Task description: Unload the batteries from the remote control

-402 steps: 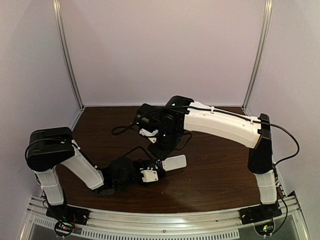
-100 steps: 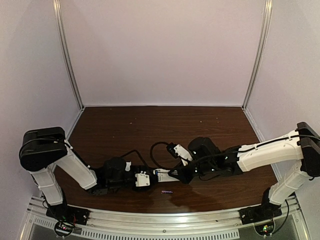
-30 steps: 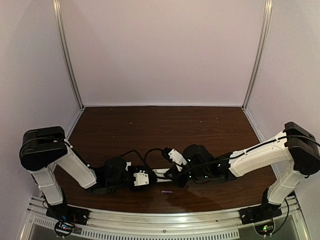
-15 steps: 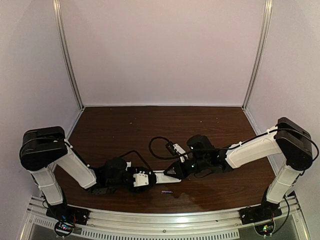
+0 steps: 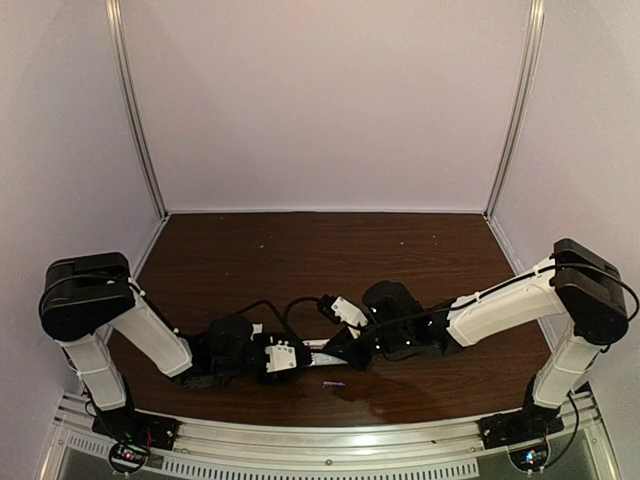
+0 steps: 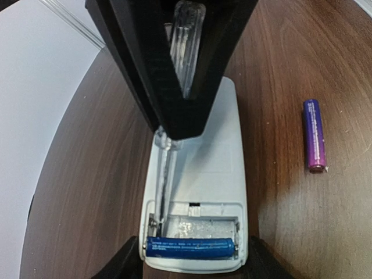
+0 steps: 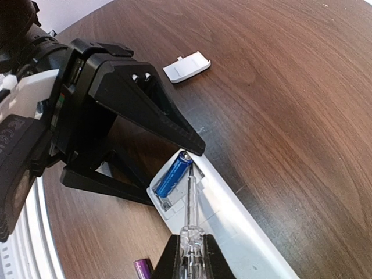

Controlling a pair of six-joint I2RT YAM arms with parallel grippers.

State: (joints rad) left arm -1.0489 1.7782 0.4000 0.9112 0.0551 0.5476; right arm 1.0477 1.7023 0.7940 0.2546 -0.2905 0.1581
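From above, the slim white plastic remote control [image 5: 322, 347] is only a pale sliver between the two arms, low on the dark wooden table [image 5: 300, 250]. The tiny purple-pink battery [image 5: 333, 383] lies loose just nearer the front edge.

The left wrist camera shows the remote control's plain back with the compartment open. The slim blue battery [image 6: 190, 247] sits crosswise in it at the near end, and the slot beside it is bare. The right wrist camera alone shows a small white rectangular battery cover [image 7: 186, 67] lying on the wood beyond the left arm's fingers.

The button face is turned down and out of sight. The purple-pink battery is cut off at the bottom edge of the right wrist view, and much of the tool's handle is buried between black fingers.

The left gripper [image 6: 195, 268] stands partly closed, its fingers pressed against either long side of the remote control's compartment end, holding it. The right gripper [image 7: 192, 258] is clamped tight on a thin clear pointed tool [image 7: 189, 221]. The tool's tip is down in the compartment, right at one end of the blue battery.
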